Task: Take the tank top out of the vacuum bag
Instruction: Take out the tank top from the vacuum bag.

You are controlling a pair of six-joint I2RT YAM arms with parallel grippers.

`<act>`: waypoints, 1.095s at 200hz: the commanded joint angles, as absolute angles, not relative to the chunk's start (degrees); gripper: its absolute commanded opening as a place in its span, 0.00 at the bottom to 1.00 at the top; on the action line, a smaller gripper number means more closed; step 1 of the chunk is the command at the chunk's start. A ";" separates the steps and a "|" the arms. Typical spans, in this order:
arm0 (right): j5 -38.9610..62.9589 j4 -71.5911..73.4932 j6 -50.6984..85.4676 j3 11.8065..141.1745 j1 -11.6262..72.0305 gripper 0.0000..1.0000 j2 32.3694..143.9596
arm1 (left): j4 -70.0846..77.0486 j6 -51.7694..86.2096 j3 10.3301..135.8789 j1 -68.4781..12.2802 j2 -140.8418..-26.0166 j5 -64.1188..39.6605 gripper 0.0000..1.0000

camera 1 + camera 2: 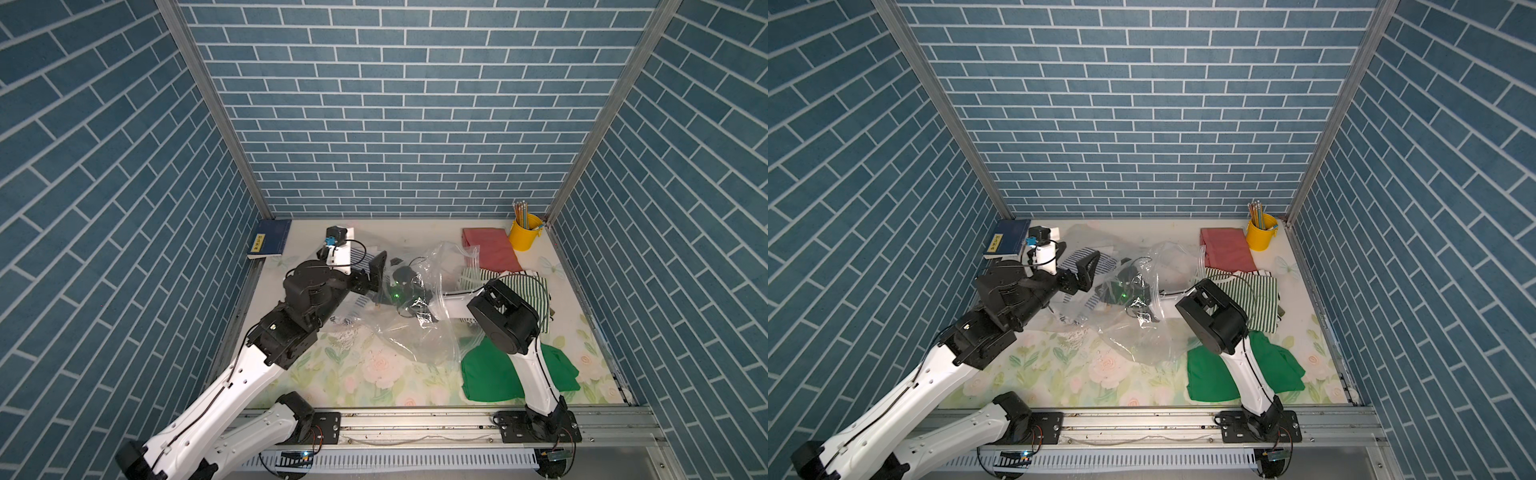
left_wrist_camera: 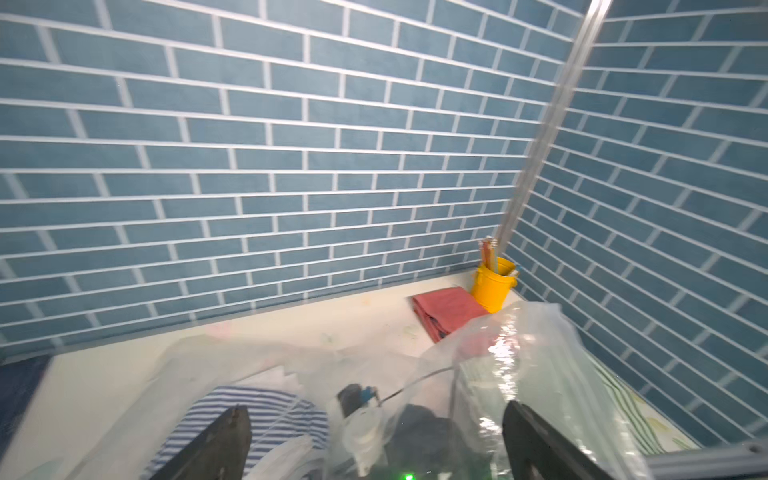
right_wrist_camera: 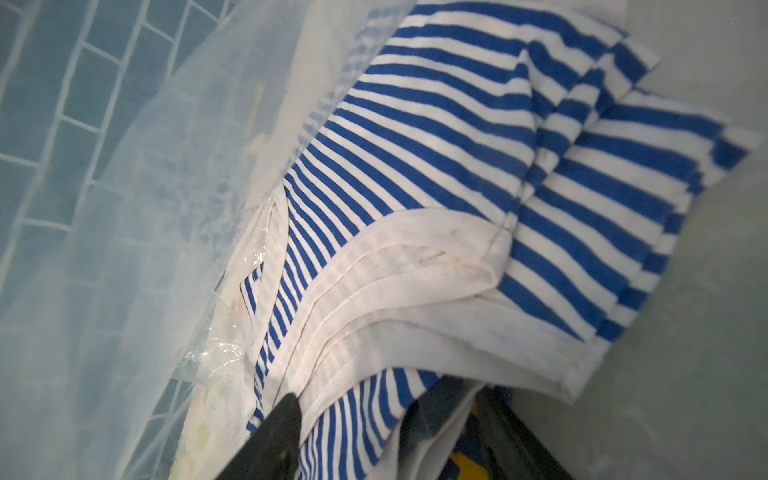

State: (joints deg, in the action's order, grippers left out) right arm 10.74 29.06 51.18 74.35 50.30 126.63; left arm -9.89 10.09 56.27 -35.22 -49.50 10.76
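While right gripper point(image 3: 386, 415) sits inside vacuum bag point(image 1: 1142, 332), fingers part-spread over cloth, seemingly not pinching: clamp white binding, draw back through mouth. Beyond, left gripper point(image 2: 374, 409) wide open, empty; best pinning film. Folded tank top point(image 3: 415, 145) at bag's far-left end, partly under film; bindings face right gripper, long axis apparently near-to-far.

Back wall point(image 1: 407, 124): blue brick pattern, pale mortar lines, fills upper centre in both top views. Left wall point(image 1: 83, 187) and right wall point(image 1: 685, 187): same brick, at frame sides. Metal corner posts point(image 1: 212, 108) slant down to table's far corners. Table point(image 1: 353, 386), lower centre: pale floral cover. Metal rail point(image 1: 415, 424) along table's near edge; white slotted duct point(image 1: 415, 459) at bottom edge. Light even, soft.
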 commanded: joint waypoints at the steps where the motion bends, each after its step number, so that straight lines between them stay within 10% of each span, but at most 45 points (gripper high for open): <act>1: 10.46 26.81 51.42 75.23 49.74 0.65 127.95 | -13.78 10.57 53.31 -29.96 -48.20 16.66 1.00; 73: 12.52 27.07 51.37 75.31 49.70 0.64 127.57 | -9.93 30.56 49.97 -4.24 -59.49 3.01 1.00; 179: 13.44 29.51 51.68 73.58 49.84 0.64 126.31 | -3.73 38.98 51.26 1.67 -85.66 -1.54 0.99; 191: 13.61 29.37 51.68 73.82 49.83 0.64 126.31 | -3.07 39.17 51.50 1.67 -87.74 -2.53 0.88; 219: 13.37 29.25 51.50 73.77 49.76 0.64 126.12 | -0.73 40.79 50.22 2.10 -89.31 -4.43 0.06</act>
State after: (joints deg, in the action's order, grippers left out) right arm 12.91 29.43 51.20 74.19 49.98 126.65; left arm -3.75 39.35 50.24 1.37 -88.66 -2.33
